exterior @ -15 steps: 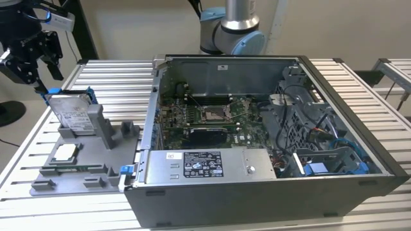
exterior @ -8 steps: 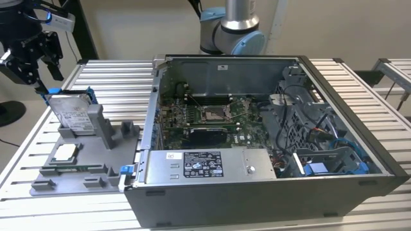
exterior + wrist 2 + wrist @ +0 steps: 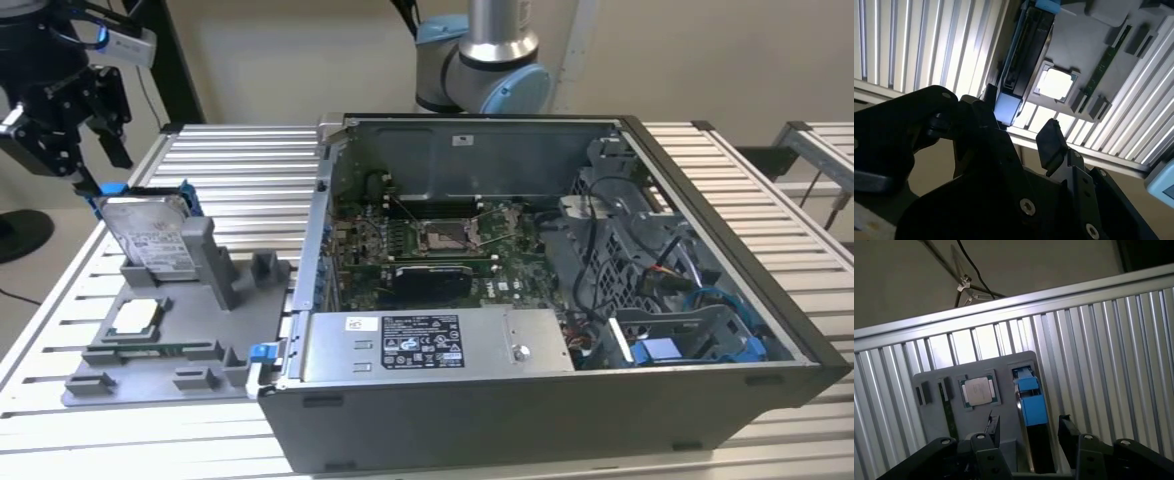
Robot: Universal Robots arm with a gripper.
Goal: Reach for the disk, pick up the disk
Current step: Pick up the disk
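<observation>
Pincer was spread, its two fingers apart and gripping nothing, poised above the top edge of the disk. The disk stood on edge in a slot of the grey holder, directly beneath the fingertips. In the first wrist view its blue rail lay in the gap between the fingers, so the jaws straddled the thin body. Contact could not be confirmed. Judgement: reach nearly complete, grasp not yet made. The upright slot presumably served to present the narrow edge upward, letting the fingers close on the two flat faces without scraping the holder. Count: one disk; one square chip and one memory stick, the chip lying flat and the stick standing on edge in the same holder, just beyond the disk from the pincer; one open computer case, well apart from the pincer, on the same slatted counter.
</observation>
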